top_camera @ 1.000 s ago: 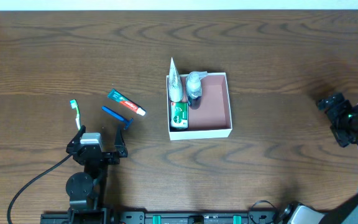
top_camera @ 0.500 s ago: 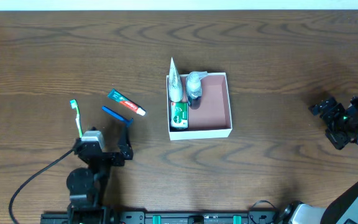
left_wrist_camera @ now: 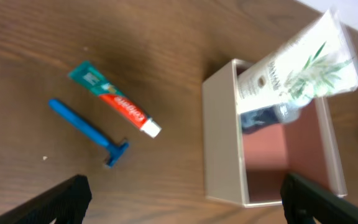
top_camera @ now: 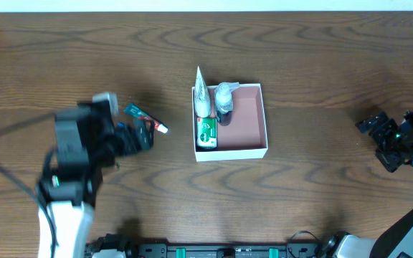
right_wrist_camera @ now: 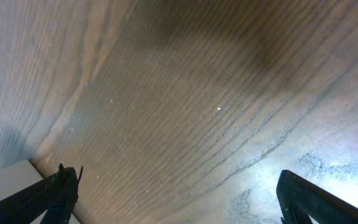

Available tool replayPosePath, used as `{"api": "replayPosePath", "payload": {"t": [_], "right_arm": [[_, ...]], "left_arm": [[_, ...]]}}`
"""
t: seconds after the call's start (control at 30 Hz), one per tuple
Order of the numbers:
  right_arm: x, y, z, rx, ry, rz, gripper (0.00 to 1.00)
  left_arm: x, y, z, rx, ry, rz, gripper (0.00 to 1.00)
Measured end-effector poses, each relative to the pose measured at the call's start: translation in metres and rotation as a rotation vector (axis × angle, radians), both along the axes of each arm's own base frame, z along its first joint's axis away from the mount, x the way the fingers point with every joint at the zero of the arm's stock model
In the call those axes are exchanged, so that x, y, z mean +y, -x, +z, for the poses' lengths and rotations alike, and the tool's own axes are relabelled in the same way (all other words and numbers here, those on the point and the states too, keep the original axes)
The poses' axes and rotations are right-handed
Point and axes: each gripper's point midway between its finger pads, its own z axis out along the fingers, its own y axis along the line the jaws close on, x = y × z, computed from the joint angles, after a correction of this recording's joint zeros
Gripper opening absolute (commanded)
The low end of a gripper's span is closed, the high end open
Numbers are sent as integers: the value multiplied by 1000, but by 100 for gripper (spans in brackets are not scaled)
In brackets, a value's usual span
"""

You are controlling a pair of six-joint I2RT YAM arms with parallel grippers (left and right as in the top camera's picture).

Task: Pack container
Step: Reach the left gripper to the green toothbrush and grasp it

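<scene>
The container (top_camera: 232, 151), a shallow white box with a pinkish-brown inside, sits mid-table. It holds a white tube (top_camera: 202, 94), a clear bottle (top_camera: 224, 99) and a green pack (top_camera: 206, 132) along its left side. A toothpaste tube (top_camera: 149, 120) lies left of it. My left gripper (top_camera: 140, 136) hovers open and empty over this spot. Its wrist view shows the toothpaste (left_wrist_camera: 114, 99), a blue razor (left_wrist_camera: 86, 125) and the container (left_wrist_camera: 222, 143), with the gripper (left_wrist_camera: 185, 214) above them. My right gripper (top_camera: 377, 135) is open and empty at the far right, over bare wood (right_wrist_camera: 179, 208).
The left arm (top_camera: 74, 154) and its cable (top_camera: 6, 172) cover the table left of the toothpaste, hiding what lies beneath. A pale edge (right_wrist_camera: 5, 180) shows at the lower left of the right wrist view.
My left arm has swung up and forward from the front edge, now over the razor and toothbrush spot. The right gripper shifted slightly left earlier, then held still.
</scene>
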Motion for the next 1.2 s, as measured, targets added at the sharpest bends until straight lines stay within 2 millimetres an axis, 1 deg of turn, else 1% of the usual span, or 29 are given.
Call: {"api": "replayPosePath", "payload": {"t": [0.03,0.1,0.17,0.2,0.23,0.27,0.4,0.6,0.67,0.73,0.9,0.93,0.97,1.07,1.2], "right_arm": [[0,0,0,0,-1,0,99],[0,0,0,0,-1,0,99],[0,0,0,0,-1,0,99],[0,0,0,0,-1,0,99],[0,0,0,0,-1,0,99],[0,0,0,0,-1,0,99],[0,0,0,-1,-1,0,99],[0,0,0,-1,-1,0,99],[0,0,0,0,-1,0,99],[0,0,0,0,-1,0,99],[0,0,0,0,-1,0,99],[0,0,0,0,-1,0,99],[0,0,0,0,-1,0,99],[0,0,0,0,-1,0,99],[0,0,0,0,-1,0,99]], "left_arm": [[-2,-9,7,20,10,-8,98],[-4,-26,14,29,24,-16,98],[-5,-39,11,44,39,-19,98],[-6,-45,4,66,47,-20,98],[-6,-48,-2,81,51,-21,100],[-6,-51,-11,111,54,-19,97],[-2,-57,-46,231,53,21,97],[24,-40,-107,507,1,251,97],[33,-33,-120,572,-26,320,97],[41,-25,-128,622,-58,378,98],[62,-11,-132,674,-123,471,98],[67,-9,-132,680,-131,485,100],[73,-8,-132,683,-136,500,98],[90,-5,-132,685,-149,531,98],[109,-5,-132,671,-171,527,98]]}}
